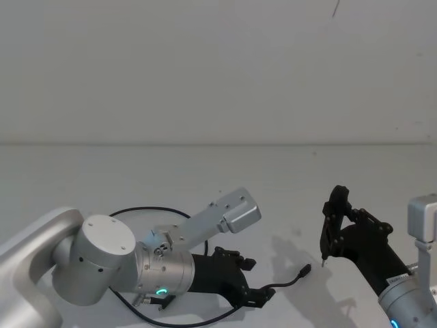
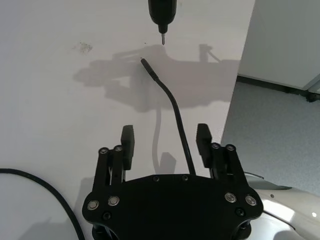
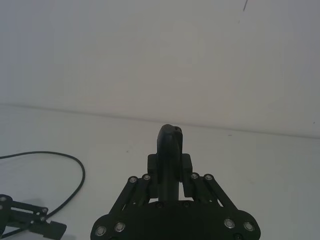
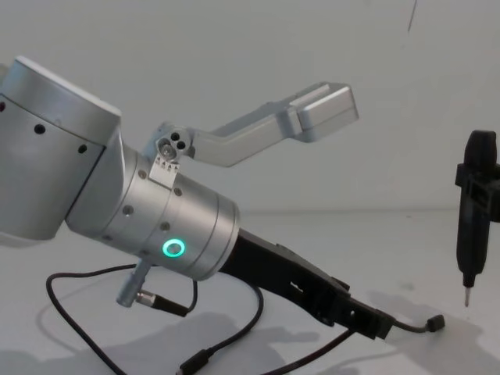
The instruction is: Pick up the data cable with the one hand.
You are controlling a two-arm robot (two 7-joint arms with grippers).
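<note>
Left gripper (image 2: 165,132) hovering low over table (image 1: 205,178), fingers spread apart, straddling data cable (image 2: 172,102); plug end pointing toward 2 o'clock in head view. Nothing gripped yet: closing and lifting remaining. Right gripper (image 3: 170,170) clenching pin tool (image 4: 473,219), idling at 4 o'clock.

Data cable (image 2: 175,107): black thruout, plug incl. Left gripper (image 2: 165,145): matte black w/ small silver screw heads. Left wrist (image 4: 180,219): brushed silver, w/ a glowing green ring (image 4: 173,249). Bracket (image 1: 229,215) above it: pale silver-grey. Right gripper (image 3: 171,167): black, same silver screw heads. Slim tool (image 4: 475,207): black, bare-metal pin tip. Right wrist (image 1: 410,301): silver, cyan-blue light. Bench (image 1: 205,171): plain white, w/ a faint grey smudge (image 2: 82,47) & soft grey shadows. Wall (image 1: 205,68): off-white. Floor (image 2: 270,135): grey, finely speckled.
</note>
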